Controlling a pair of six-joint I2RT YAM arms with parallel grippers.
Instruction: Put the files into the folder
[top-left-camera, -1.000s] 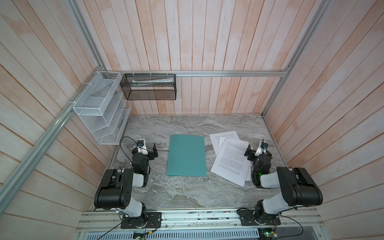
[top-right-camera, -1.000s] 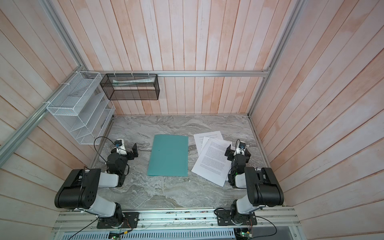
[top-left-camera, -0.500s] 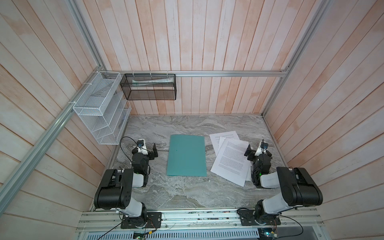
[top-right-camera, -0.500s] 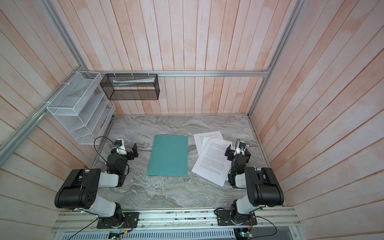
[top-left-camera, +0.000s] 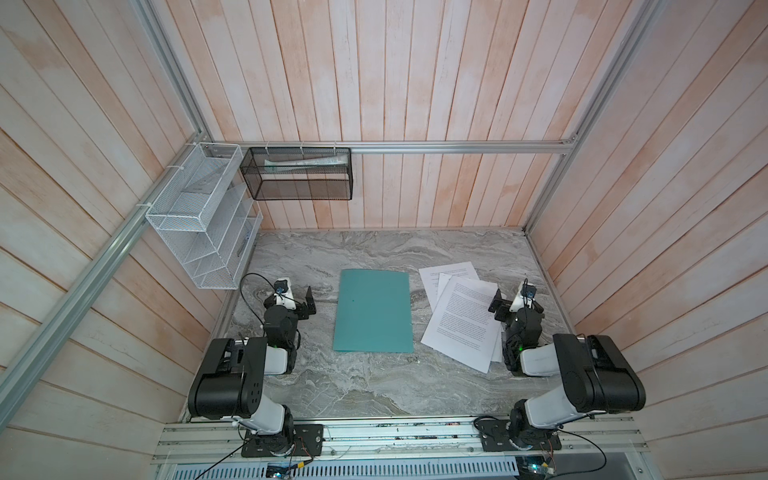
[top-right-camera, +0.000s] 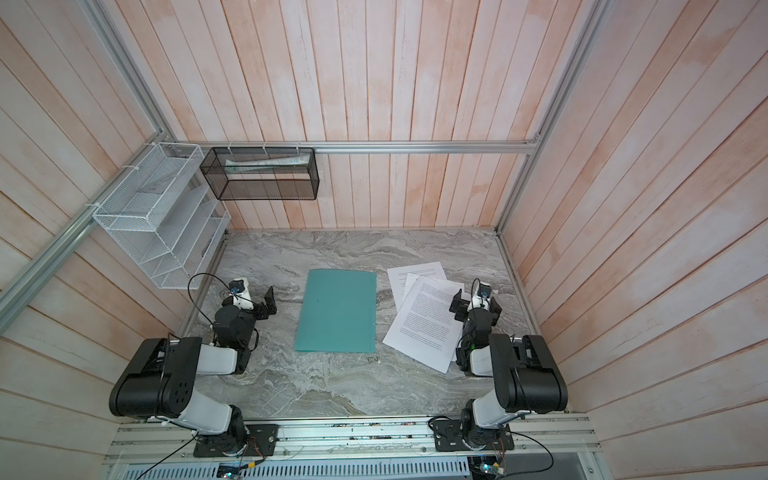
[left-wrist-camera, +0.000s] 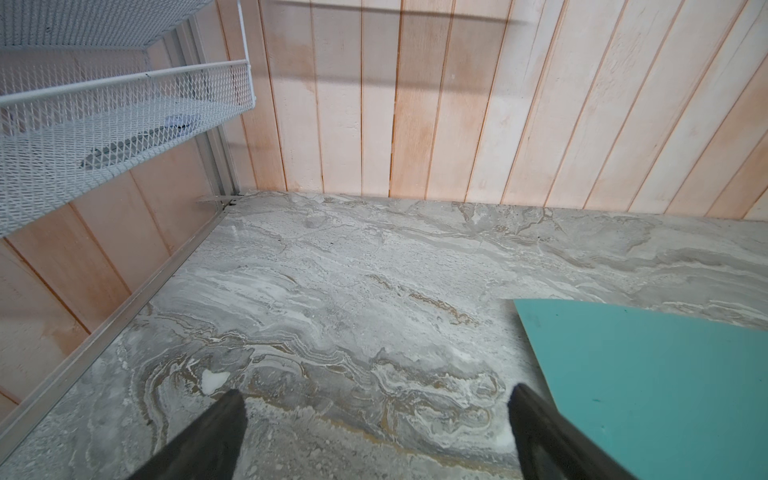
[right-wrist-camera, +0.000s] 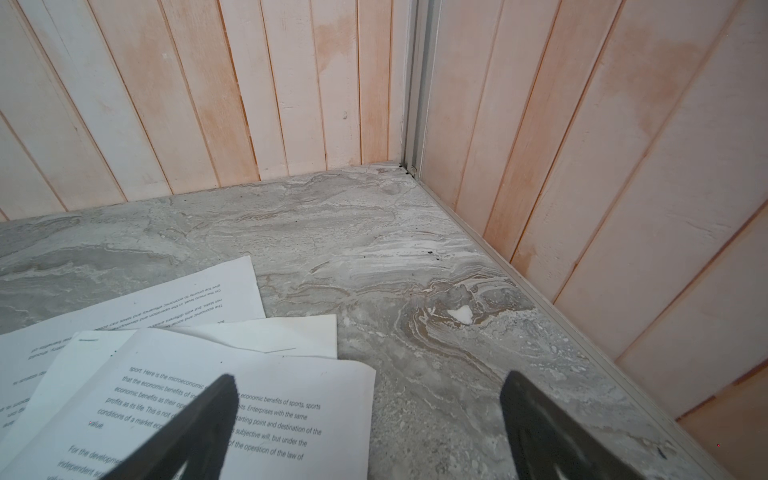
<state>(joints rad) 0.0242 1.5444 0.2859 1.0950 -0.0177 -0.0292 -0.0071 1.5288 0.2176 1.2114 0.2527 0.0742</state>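
The teal-green folder (top-left-camera: 372, 311) (top-right-camera: 337, 311) lies shut and flat on the marble table in both top views; one corner of it shows in the left wrist view (left-wrist-camera: 665, 395). The files (top-left-camera: 463, 320) (top-right-camera: 424, 320), three overlapping white printed sheets, lie fanned just right of the folder. My left gripper (top-left-camera: 293, 298) (left-wrist-camera: 376, 399) is held above the table, left of the folder, open and empty, one fingertip (left-wrist-camera: 523, 399) near the folder's edge. My right gripper (top-left-camera: 517, 305) (right-wrist-camera: 370, 380) is open at the files' (right-wrist-camera: 166, 374) right edge, one finger (right-wrist-camera: 216, 399) over the top sheet.
A white wire-mesh rack (top-left-camera: 203, 232) hangs on the left wall. A black mesh basket (top-left-camera: 299, 174) with a pale rolled item hangs on the back wall. Wooden walls close three sides of the table (top-left-camera: 374, 257). Both arm bases stand on the front rail (top-left-camera: 399, 436).
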